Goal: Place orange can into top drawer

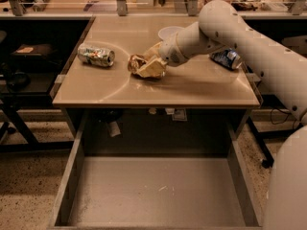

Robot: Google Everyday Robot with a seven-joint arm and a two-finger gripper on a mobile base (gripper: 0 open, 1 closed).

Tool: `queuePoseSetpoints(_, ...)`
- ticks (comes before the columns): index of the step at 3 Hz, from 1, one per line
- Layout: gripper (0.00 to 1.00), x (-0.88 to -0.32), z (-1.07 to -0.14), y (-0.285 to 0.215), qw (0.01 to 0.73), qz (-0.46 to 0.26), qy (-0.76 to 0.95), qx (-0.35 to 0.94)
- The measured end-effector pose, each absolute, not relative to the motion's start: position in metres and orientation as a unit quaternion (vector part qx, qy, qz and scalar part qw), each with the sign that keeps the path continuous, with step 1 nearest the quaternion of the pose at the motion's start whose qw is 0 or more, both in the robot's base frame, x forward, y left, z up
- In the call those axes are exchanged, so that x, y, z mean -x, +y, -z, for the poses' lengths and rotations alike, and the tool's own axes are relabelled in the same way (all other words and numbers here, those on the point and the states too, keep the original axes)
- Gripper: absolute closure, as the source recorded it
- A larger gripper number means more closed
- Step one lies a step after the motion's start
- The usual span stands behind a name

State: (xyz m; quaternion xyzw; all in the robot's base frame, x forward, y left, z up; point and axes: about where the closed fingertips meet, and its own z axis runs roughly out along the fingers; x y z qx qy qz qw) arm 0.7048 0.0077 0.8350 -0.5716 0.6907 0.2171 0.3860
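Note:
The orange can [135, 63], crushed and shiny, lies on the tan table [192, 87] a little left of its middle. My gripper [146, 64] comes in from the right at table height. It is open, with one pale finger [154, 50] behind the can's right end and the other [152, 71] in front of it. The top drawer [72, 176] is pulled out below the table's front edge, and its flat grey floor holds nothing.
A green-silver can [96, 55] lies at the table's left. A blue can [226, 59] lies at the right, behind my arm. A white bowl [169, 31] stands at the back. Dark shelving stands to the left.

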Motion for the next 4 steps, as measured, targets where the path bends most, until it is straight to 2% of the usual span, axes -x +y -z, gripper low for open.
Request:
queuePoseSetpoints(1, 0.88, -0.705, -0.835, 0.008, 0.386, -0.217, 0.691, 0.572)
queuePoseSetpoints(2, 1.0, -0.705, -0.835, 0.008, 0.386, -0.217, 0.691, 0.572)
queuePoseSetpoints(4, 1.0, -0.687, -0.853, -0.005, 0.393, -0.209, 0.69, 0.571)
